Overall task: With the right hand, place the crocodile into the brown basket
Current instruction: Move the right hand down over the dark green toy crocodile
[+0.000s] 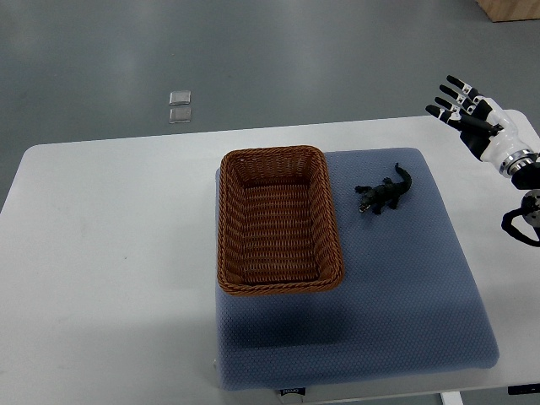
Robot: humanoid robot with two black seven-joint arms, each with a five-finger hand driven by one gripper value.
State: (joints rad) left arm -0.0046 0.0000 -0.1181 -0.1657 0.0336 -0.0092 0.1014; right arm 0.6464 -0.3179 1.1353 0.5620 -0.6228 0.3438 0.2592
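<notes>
The white table (pixel 101 253) shows smooth, rounded far corners. Its near edge runs out of the bottom of the picture, so its full outline cannot be seen. On the grey floor beyond it, at eleven o'clock from the basket, lie two small clear squares (pixel 180 107), one just behind the other and too small to identify.

One brown basket (pixel 278 288) sits near the centre. It is rectangular with rounded corners, woven of wicker with a twisted rim and a ribbed floor, and nothing lies inside it. It rests on the far left part of a single blue-grey mat (pixel 380 312), a thick soft pad with a fine dimpled weave. A small label on the mat's near edge is unreadable.

One crocodile (pixel 384 196), a dark, knobbly toy, lies on the mat at three o'clock from the basket, near it but not touching. Its head points toward eight o'clock and its tail curves toward one o'clock. Its legs are hard to separate from its shadow.

The right hand (pixel 472 114) hovers at two o'clock from the crocodile, well apart from it, over the table's far right corner. It is white-shelled with dark jointed fingers (pixel 451 84). Four of them stretch toward ten o'clock, spread and holding nothing, and the thumb is hard to make out. The forearm is cut off by the right edge, where a black cable loop (pixel 521 226) hangs at five o'clock from the hand.

At the top right corner a wooden object (pixel 510 8) is mostly out of the picture.
</notes>
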